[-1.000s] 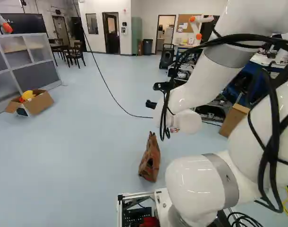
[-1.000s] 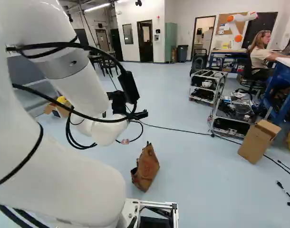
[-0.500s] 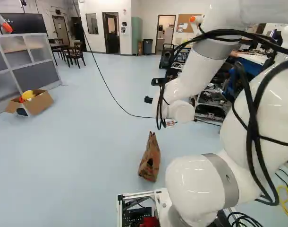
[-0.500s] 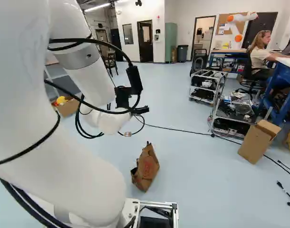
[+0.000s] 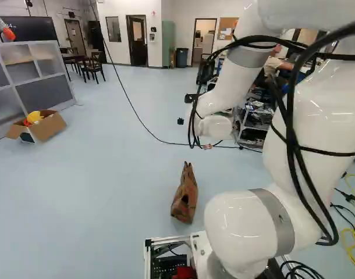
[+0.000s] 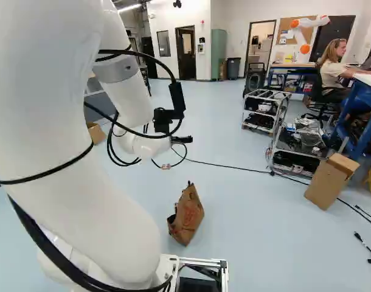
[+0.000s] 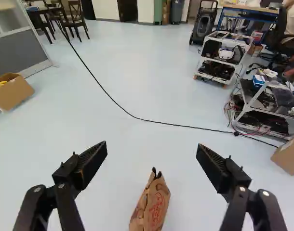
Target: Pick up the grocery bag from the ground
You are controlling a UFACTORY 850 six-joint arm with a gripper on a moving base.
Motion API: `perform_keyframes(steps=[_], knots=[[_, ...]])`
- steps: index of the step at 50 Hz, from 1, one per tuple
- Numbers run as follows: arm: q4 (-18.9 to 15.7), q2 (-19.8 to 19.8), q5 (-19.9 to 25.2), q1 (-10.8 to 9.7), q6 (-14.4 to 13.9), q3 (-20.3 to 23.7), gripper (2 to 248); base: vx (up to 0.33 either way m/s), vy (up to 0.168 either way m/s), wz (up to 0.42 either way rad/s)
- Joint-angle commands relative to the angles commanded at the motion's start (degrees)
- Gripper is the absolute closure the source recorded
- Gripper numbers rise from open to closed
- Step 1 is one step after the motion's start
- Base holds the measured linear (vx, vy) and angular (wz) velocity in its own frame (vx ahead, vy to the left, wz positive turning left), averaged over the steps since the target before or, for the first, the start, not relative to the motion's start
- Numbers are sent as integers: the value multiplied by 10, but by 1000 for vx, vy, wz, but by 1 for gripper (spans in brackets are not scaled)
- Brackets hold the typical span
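The brown paper grocery bag (image 5: 184, 195) stands on the floor just ahead of the base, its top narrow and pinched; the right base view shows the same bag (image 6: 186, 214) leaning a little. Most of my gripper (image 6: 182, 139) is hidden behind the wrist in the right base view, with only a black part showing, higher than the bag and farther out. In the wrist view the gripper (image 7: 152, 156) is wide open and holds nothing. Seen past its fingers, the bag (image 7: 153, 207) lies well below, its top in line with the gap and its lower end cut off.
A black cable (image 7: 161, 123) crosses the floor beyond the bag. An open cardboard box (image 5: 48, 125) with yellow things stands by a grey partition (image 5: 43, 84) at the left. Metal carts (image 6: 264, 111) and another box (image 6: 331, 181) stand to the right. Another robot (image 6: 304, 33) is farther back.
The wrist has swung left and risen slightly in the left base view, while moving right and up in the right base view. Base and bag have stayed put.
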Motion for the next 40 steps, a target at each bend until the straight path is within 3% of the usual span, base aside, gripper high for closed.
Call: perform_keyframes(steps=[40], knots=[[64,-121,-197,2,0,-125,3,0,0,0]])
